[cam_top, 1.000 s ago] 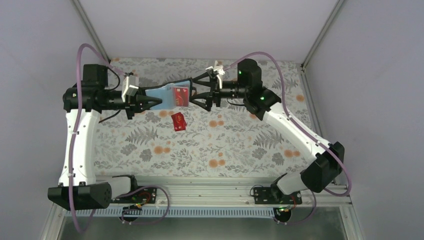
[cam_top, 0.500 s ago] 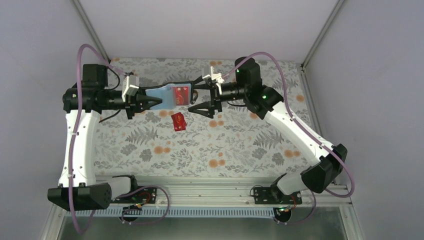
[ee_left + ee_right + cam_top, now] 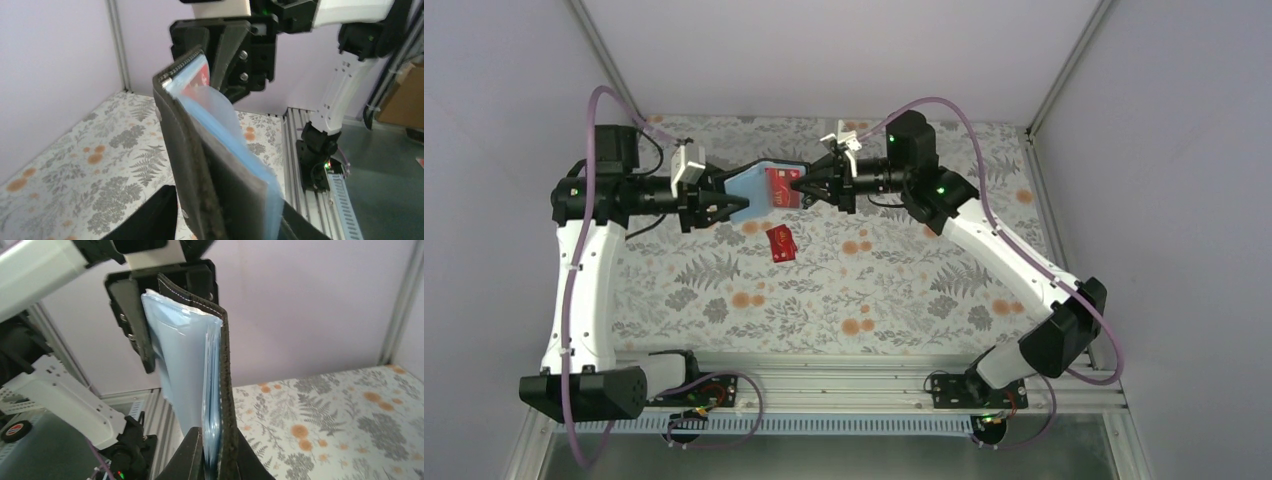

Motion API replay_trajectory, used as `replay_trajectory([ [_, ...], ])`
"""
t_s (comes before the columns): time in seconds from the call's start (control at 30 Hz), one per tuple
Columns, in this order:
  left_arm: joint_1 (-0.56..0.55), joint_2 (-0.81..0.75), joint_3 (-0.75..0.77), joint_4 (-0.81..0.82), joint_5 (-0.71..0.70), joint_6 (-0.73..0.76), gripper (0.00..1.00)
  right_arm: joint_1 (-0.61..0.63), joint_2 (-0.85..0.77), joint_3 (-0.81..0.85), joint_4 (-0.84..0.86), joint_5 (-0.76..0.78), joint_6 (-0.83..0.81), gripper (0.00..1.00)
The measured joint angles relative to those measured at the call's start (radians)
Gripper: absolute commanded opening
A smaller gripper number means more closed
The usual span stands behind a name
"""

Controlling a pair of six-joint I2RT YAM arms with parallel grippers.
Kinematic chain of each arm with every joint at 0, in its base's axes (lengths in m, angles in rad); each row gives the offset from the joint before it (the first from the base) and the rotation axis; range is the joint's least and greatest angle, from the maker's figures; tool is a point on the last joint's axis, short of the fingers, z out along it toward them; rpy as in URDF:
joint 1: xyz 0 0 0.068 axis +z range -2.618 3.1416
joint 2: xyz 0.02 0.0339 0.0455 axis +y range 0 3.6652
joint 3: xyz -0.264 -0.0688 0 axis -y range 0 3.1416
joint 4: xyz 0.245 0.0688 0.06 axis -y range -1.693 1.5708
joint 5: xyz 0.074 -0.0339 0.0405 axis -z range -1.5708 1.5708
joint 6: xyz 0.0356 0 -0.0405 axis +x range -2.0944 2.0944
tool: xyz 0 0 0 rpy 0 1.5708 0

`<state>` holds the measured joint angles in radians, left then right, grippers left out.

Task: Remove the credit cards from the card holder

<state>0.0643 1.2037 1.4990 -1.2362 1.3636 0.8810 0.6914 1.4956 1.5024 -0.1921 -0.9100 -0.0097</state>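
— Now that the right fingers [image 3: 806, 187] have gone from wide to pinched on the small flat black folding card holder [image 3: 754, 185], do I pull?

— I'd say so. My left fingers [image 3: 724, 203] are letting go of its other end above the floral surface [image 3: 904, 290]. One flat red credit card [image 3: 782, 187] shows inside; another red card [image 3: 780, 243] lies loose on that surface.

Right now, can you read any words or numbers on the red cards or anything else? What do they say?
No text can be read anywhere.
Loose red card on the table: pale markings, too small to read.
Tucked red card in the card holder: pale markings, too blurred to read.
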Motion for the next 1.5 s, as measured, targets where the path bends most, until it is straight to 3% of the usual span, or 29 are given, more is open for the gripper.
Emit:
replay_trajectory([
  [0.1, -0.002, -0.003, -0.010, 0.105, -0.070, -0.124, 0.56, -0.005, -0.004, -0.020, -0.010, 0.064, 0.023, 0.04],
  [0.2, 0.001, 0.000, -0.036, 0.249, -0.261, -0.288, 0.57, -0.014, -0.005, -0.032, -0.038, 0.161, 0.074, 0.04],
  [0.33, 0.002, 0.033, -0.040, 0.367, -0.504, -0.413, 0.59, -0.033, 0.009, -0.001, -0.140, 0.413, 0.175, 0.04],
  [0.43, 0.006, 0.042, -0.040, 0.413, -0.602, -0.462, 0.59, -0.041, 0.060, 0.069, -0.232, 0.600, 0.245, 0.04],
  [0.57, 0.000, 0.035, -0.041, 0.452, -0.602, -0.501, 0.46, -0.044, 0.102, 0.082, -0.293, 0.713, 0.301, 0.04],
  [0.87, -0.288, 0.069, -0.083, 0.442, -0.415, -0.497, 0.33, -0.005, 0.117, 0.082, -0.293, 0.671, 0.312, 0.04],
  [1.2, -0.291, 0.245, -0.032, 0.449, -0.369, -0.562, 0.33, -0.003, 0.090, 0.067, -0.224, 0.504, 0.284, 0.04],
  [1.5, -0.291, 0.187, -0.028, 0.446, -0.388, -0.560, 0.33, -0.006, 0.015, 0.016, -0.171, 0.420, 0.232, 0.04],
])
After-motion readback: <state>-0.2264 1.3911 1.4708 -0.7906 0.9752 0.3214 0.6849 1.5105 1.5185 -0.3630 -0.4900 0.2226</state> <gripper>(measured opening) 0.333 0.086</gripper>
